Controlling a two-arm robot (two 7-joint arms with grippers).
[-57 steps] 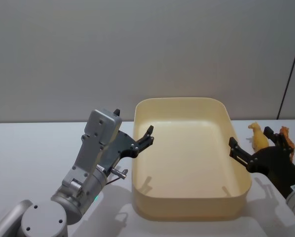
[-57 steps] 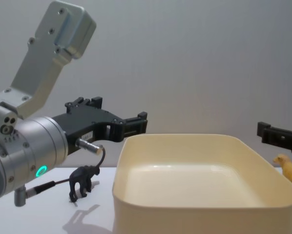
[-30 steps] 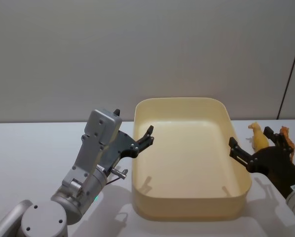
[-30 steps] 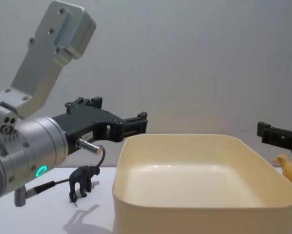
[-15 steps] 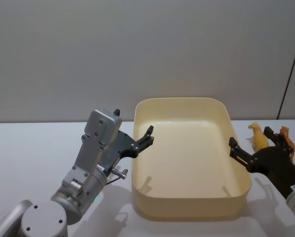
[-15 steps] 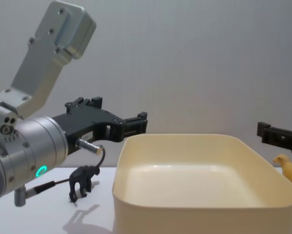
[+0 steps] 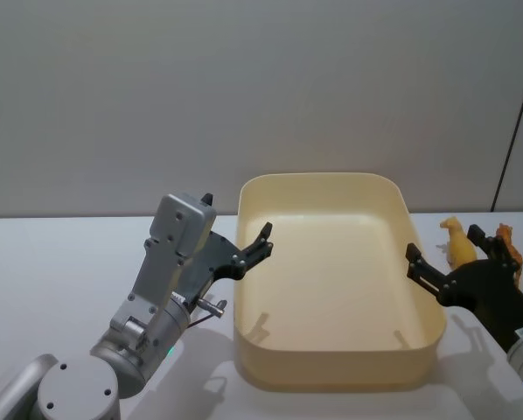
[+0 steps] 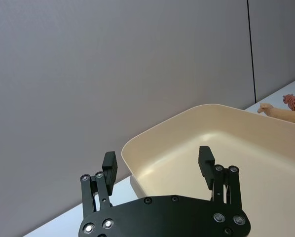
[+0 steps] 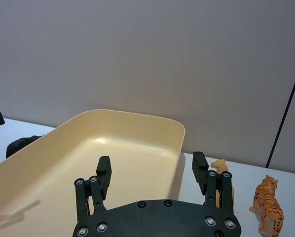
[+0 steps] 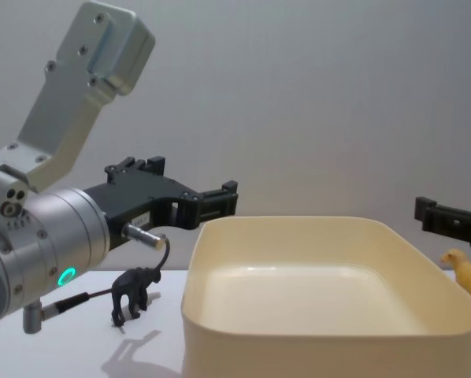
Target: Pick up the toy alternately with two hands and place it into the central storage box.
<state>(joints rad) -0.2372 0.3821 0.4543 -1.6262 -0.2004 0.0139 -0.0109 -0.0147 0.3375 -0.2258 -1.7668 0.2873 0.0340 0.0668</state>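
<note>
Both grippers are wide open and holding nothing. The left gripper (image 8: pixel 157 162) hovers at the left rim of the box (image 7: pixel 336 369). The right gripper (image 9: pixel 151 164) hovers at the right rim.

No toys are in the box. The black animal (image 10: pixel 133 293) stands on the table left of the box, under the left arm. It is side-on in the chest view, head apparently toward the box and body axis running left-right. The yellow animal (image 7: pixel 455 241) and the tiger (image 9: pixel 269 203) stand right of the box, just past the right gripper. The tiger's body points away from the robot, and the yellow one's head is on the box side.

My guess is hard moulded plastic: light, stiff, slick and easy to tip. Pinch across the torso flanks, perpendicular to the body axis. Avoid the legs, neck and tail.
</note>
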